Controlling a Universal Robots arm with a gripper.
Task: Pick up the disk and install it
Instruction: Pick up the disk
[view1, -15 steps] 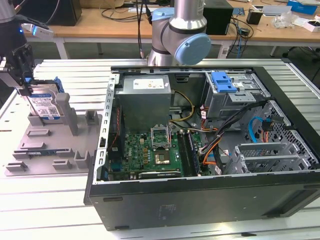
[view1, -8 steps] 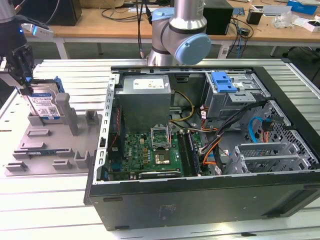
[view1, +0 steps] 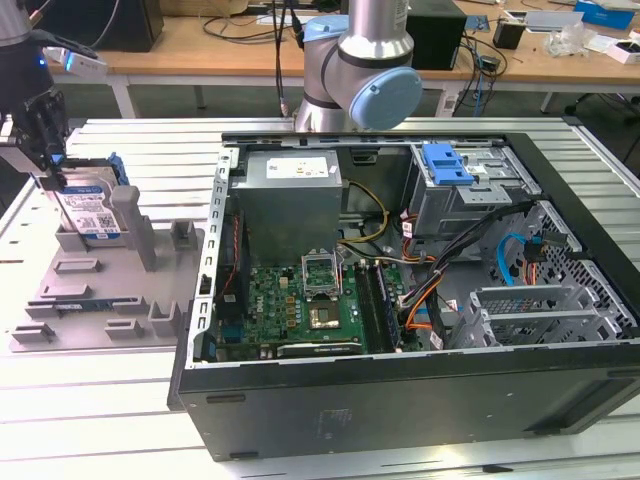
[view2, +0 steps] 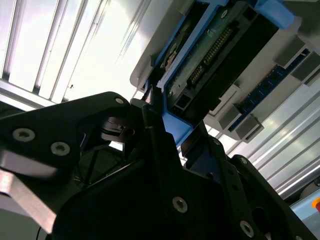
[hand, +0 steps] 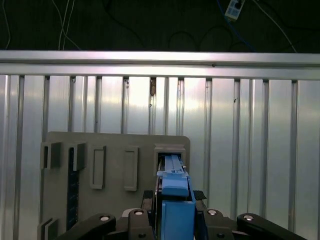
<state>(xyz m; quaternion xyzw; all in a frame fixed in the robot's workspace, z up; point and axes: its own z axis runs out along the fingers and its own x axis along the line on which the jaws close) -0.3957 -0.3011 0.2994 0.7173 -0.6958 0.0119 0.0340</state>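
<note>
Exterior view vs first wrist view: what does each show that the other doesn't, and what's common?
Exterior view: the open PC case with its motherboard, the arm, and the disk label-side on. First wrist view: an end-on look down the disk's blue rail into its slot, plus a dark area with cables past the table edge. Both: disk standing in the grey fixture, hand at its top, slatted table.

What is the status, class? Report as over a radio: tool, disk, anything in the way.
Tool at top edge of disk. It stands in grey holder, exterior view's left. Open computer case beside it.
</note>
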